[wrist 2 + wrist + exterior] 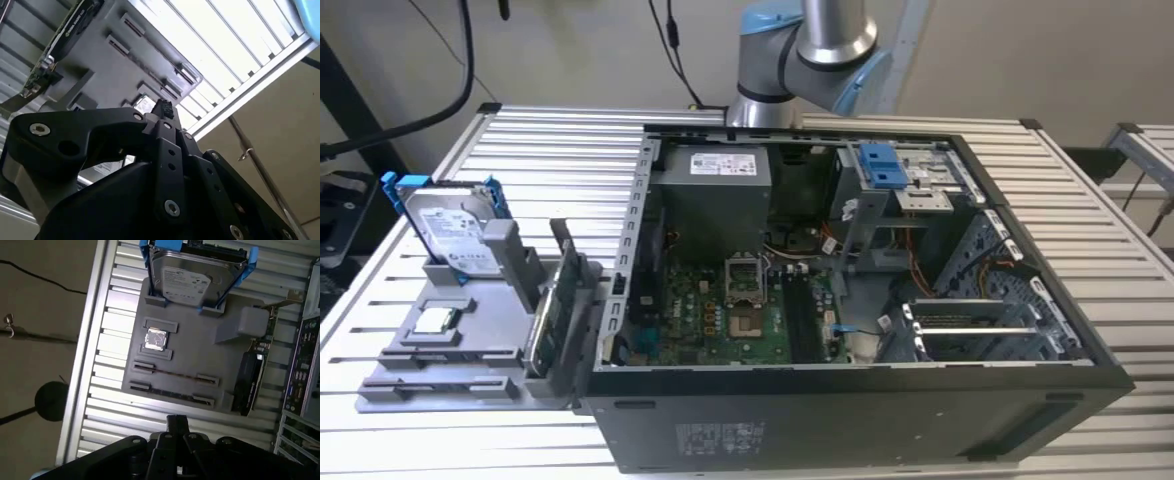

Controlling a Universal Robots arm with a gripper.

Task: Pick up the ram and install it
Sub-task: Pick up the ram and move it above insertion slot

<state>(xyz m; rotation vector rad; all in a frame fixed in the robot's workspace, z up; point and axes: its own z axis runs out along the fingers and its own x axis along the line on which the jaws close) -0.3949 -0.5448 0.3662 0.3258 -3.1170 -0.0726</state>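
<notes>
Closest to us in the first wrist view is the black metal gripper (176, 424). It hangs over the silver slatted table (105, 405), just short of the near edge of a flat grey plastic holder (200, 350), and it is clenched. Just past that edge lies the ram (175, 374), a long, thin, dark stick-like module. It rests on its edge in the holder, kept between small grey clips at either end and apart from the gripper. A second clip row runs beside it, farther from the gripper, with a dark line that we cannot make out. Further on we find a small square silver processor chip (155, 339) seated in its own recess. Beyond it a silver hard drive (197, 277) in blue brackets stands at the holder's far end. Along the holder's side a green circuit card (252, 380) with a black cover stands on edge. In the exterior view the open black computer case (854, 430) lies on the table to the exterior view's right of the holder, its green board exposed. Behind it the silver and blue arm (834, 40) rises past the top edge.
</notes>
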